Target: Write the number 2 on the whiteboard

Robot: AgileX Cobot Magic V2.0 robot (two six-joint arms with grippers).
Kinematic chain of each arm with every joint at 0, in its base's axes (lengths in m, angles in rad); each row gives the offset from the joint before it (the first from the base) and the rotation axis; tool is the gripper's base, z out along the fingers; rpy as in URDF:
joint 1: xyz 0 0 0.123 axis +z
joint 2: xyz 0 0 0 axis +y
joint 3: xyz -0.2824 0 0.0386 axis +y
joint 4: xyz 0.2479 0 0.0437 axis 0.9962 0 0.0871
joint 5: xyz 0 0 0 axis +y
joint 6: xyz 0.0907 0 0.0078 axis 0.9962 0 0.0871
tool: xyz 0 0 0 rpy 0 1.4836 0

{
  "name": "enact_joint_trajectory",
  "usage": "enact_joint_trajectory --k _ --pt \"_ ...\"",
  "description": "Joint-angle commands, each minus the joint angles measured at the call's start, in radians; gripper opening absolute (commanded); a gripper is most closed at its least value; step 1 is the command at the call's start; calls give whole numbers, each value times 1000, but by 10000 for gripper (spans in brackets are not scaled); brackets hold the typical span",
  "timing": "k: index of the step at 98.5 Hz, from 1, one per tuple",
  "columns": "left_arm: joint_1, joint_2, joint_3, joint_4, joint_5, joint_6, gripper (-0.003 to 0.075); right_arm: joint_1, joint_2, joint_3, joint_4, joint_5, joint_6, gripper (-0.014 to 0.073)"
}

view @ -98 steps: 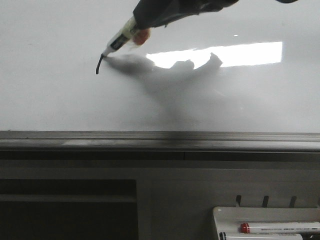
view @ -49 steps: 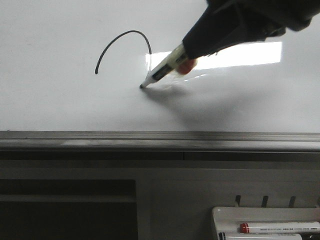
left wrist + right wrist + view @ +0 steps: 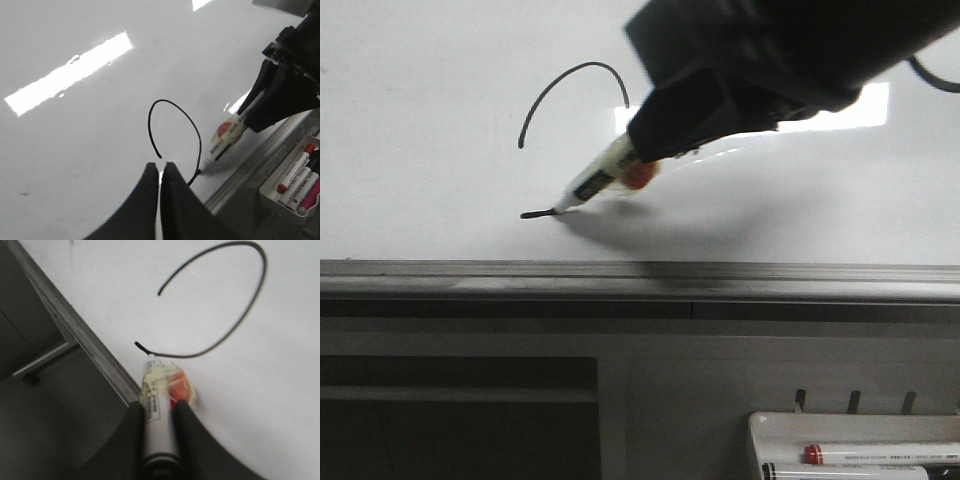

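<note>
The left gripper [image 3: 160, 172] shows two dark fingers pressed together, nothing between them, hanging over the whiteboard [image 3: 75, 150]. On the glossy board runs the unfinished number 2 [image 3: 172, 125]: a thin black arch, then a downstroke running a little past the marker's tip. The right gripper [image 3: 285, 92], black, holds that white marker slanted, tip touching the board. Beside the board's grey ledge [image 3: 250, 167], a white tray [image 3: 280, 197] holds several markers, one red-capped [image 3: 296, 169].

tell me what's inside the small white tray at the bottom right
In the tray lie several markers: a red-capped one plus others beside it, one of them pink. The front view crops the tray at the frame edge, so the full count stays hidden.
</note>
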Motion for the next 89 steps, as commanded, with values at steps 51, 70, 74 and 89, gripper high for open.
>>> enact_joint_trajectory --k 51,70,74,89 --pt "-5 30 -34 54 -171 4 193 -13 -252 23 -27 105 9 -60" --pt "-50 167 -34 146 -253 4 466 91 -200 -75 -36 112 -39 -60" --pt "-58 200 -34 176 -267 4 459 97 -181 -96 -36 125 -39 -60" --pt "-67 343 -34 250 -306 4 428 132 -128 -150 -36 180 -39 -60"
